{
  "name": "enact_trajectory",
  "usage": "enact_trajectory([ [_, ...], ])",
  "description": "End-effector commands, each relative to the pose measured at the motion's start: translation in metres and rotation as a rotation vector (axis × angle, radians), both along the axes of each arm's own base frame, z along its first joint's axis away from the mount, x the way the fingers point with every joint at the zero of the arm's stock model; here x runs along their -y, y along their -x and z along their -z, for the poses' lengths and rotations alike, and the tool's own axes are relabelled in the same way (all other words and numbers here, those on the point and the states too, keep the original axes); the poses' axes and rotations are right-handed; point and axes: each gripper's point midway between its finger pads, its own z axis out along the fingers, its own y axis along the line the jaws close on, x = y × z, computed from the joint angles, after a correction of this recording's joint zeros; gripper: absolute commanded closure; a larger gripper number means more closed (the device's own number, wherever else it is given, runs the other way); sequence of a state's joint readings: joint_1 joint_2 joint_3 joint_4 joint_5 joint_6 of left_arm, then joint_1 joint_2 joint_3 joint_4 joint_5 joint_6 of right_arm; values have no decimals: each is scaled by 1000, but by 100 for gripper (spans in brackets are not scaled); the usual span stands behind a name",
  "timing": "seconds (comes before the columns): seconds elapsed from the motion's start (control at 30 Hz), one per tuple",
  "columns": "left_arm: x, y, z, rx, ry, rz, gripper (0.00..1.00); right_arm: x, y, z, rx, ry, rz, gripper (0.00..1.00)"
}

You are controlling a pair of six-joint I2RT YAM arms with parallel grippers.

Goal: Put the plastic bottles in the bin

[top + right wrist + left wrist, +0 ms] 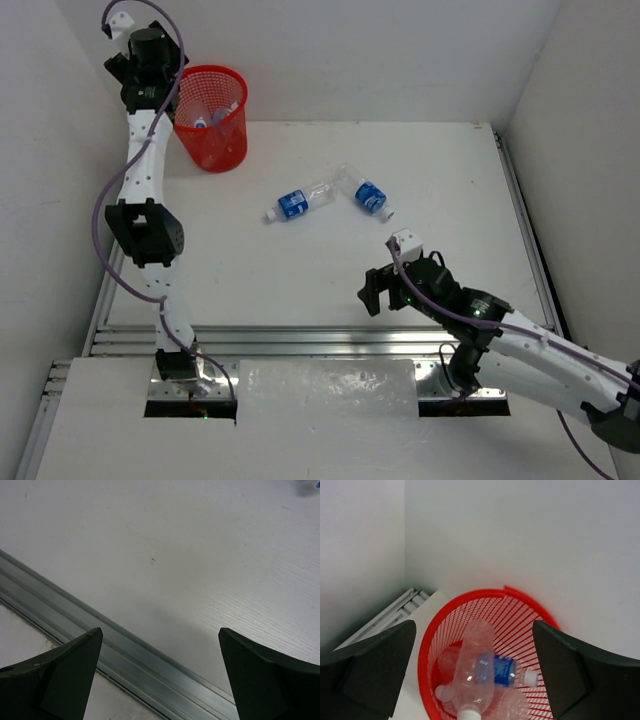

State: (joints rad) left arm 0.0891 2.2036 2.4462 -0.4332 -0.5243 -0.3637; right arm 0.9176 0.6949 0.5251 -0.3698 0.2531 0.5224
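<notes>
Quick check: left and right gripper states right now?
Left gripper: open, empty, above the bin.
Right gripper: open, empty, over the table.

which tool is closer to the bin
Left. The left tool is open right above the bin, looking down on the bottles inside. The right tool is far off, over the table near its front edge.

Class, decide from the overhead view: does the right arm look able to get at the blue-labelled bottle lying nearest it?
Probably yes. The right gripper is open and empty, and only bare table lies between it and that bottle.
</notes>
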Motion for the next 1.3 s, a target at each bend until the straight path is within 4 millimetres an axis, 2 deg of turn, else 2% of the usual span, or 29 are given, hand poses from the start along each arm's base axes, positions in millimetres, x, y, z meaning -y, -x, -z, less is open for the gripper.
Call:
enact_trajectory([
  [0.0, 12, 55, -156, 325, -37, 60, 0, -10, -21, -9, 24, 21, 44, 1],
  [0.07, 24, 72, -166, 327, -8, 116, 0, -8, -43, 2, -7, 61, 103, 1],
  [0.1, 32, 108, -199, 391, 1, 138, 0, -10, -53, 5, -33, 50, 109, 1],
  [0.13, 38, 122, -202, 400, 20, 161, 0, -13, -63, 8, -59, 27, 105, 1],
  [0.17, 46, 117, -162, 323, 84, 194, 0, -9, -92, 11, -84, -6, 161, 1],
  [0.2, 55, 153, -177, 352, 109, 216, 0, -14, -103, 11, -100, -28, 146, 1],
  [0.23, 63, 165, -169, 333, 138, 246, 0, -10, -121, 12, -91, -14, 169, 1],
  [0.27, 77, 163, -118, 229, 216, 302, 0, -15, -144, -7, -42, 14, 164, 1],
  [0.3, 87, 195, -121, 243, 248, 334, 0, -9, -163, 15, -73, 105, 208, 1],
  [0.33, 97, 208, -109, 234, 282, 369, 0, -8, -175, 18, -76, 140, 211, 1],
  [0.37, 119, 228, -76, 201, 325, 463, 0, -4, -203, 22, -73, 192, 224, 1],
  [0.4, 130, 238, -58, 182, 341, 510, 0, -2, -217, 23, -71, 213, 234, 1],
  [0.43, 147, 246, -5, 92, 362, 555, 0, 6, -243, 8, -55, 219, 270, 1],
  [0.47, 155, 269, -11, 128, 321, 595, 0, 12, -255, 12, -41, 273, 255, 1],
  [0.5, 160, 277, 6, 103, 312, 613, 0, 17, -267, 31, -57, 335, 248, 1],
  [0.53, 172, 286, 44, 23, 305, 653, 0, 26, -289, 19, 9, 397, 245, 1],
  [0.57, 174, 298, 51, 10, 295, 666, 0, 30, -300, 23, 20, 438, 244, 1],
  [0.63, 177, 309, 84, -67, 257, 694, 0, 40, -329, 38, -8, 520, 235, 1],
  [0.7, 171, 318, 105, -114, 225, 681, 0, 43, -341, 51, -23, 582, 190, 1],
  [0.73, 167, 319, 110, -128, 206, 662, 0, 36, -352, 62, -28, 599, 139, 1],
  [0.83, 172, 321, 118, -160, 213, 693, 0, 25, -354, 92, -129, 594, 51, 2],
  [0.97, 172, 320, 116, -150, 227, 712, 0, 25, -340, 115, -184, 563, 32, 4],
  [1.03, 174, 319, 117, -147, 230, 725, 0, 34, -338, 118, -203, 554, 72, 20],
  [1.07, 177, 319, 118, -148, 236, 738, 0, 43, -338, 115, -210, 546, 115, 44],
  [1.1, 178, 319, 117, -145, 238, 748, 0, 51, -337, 119, -218, 560, 146, 53],
  [1.13, 181, 319, 117, -145, 244, 763, 0, 57, -337, 106, -200, 560, 177, 58],
  [1.2, 193, 319, 112, -118, 273, 826, 0, 75, -326, 98, -197, 568, 288, 65],
  [1.23, 206, 318, 107, -89, 307, 888, 0, 79, -314, 77, -177, 529, 342, 66],
  [1.27, 207, 319, 111, -96, 310, 891, 0, 78, -304, 67, -168, 489, 354, 67],
])
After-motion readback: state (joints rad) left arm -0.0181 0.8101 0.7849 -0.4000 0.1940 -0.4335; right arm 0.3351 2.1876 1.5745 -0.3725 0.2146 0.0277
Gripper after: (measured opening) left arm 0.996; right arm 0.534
